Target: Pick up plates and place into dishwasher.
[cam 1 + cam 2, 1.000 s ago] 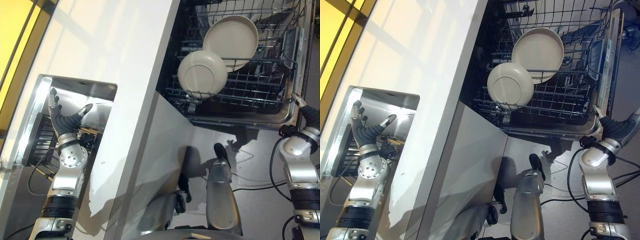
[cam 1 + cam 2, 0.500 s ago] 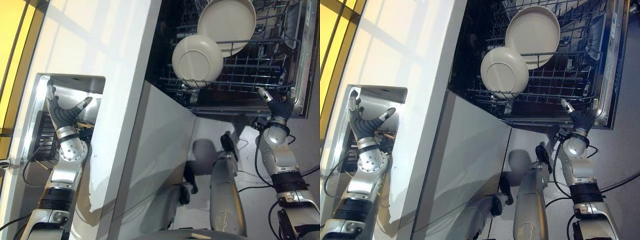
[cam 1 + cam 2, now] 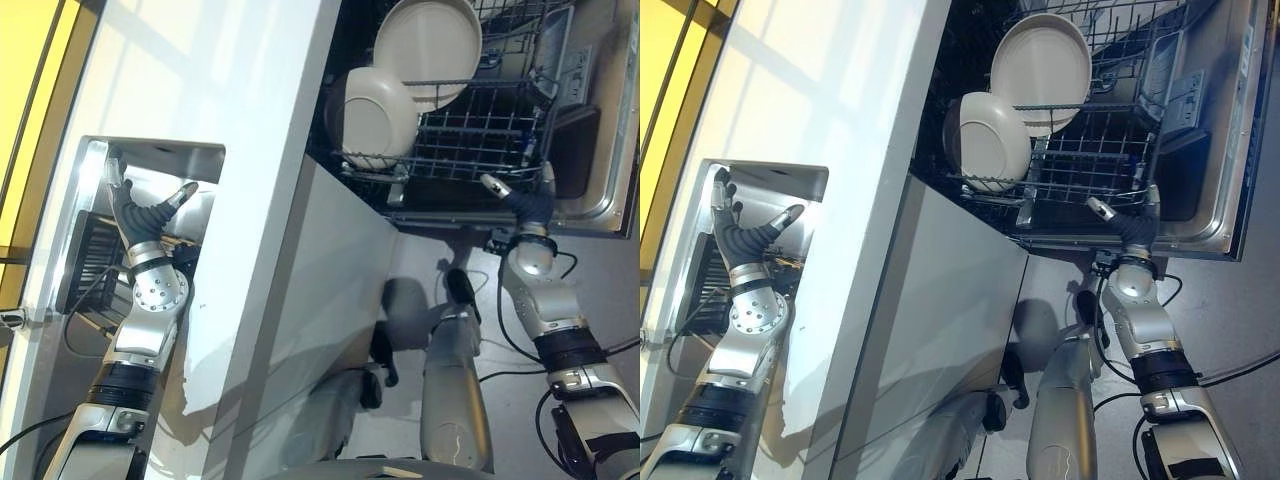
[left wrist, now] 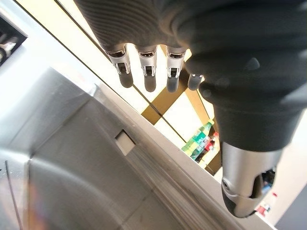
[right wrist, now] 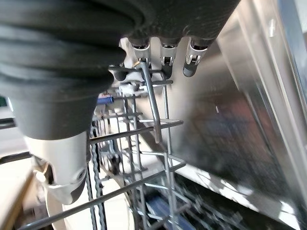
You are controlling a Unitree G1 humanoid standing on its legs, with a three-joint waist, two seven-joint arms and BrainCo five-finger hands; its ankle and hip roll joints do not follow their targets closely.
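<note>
Two round cream plates [image 3: 400, 75] upright in wire dishwasher rack [image 3: 480, 130], right hand [image 3: 525, 205] spread against it, left hand [image 3: 140, 215] spread over steel sink [image 3: 90, 180].

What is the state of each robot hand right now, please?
Left hand: open, fingers spread above the steel sink, holding nothing.
Right hand: open, straight fingers at the wire dishwasher rack, holding nothing.
</note>
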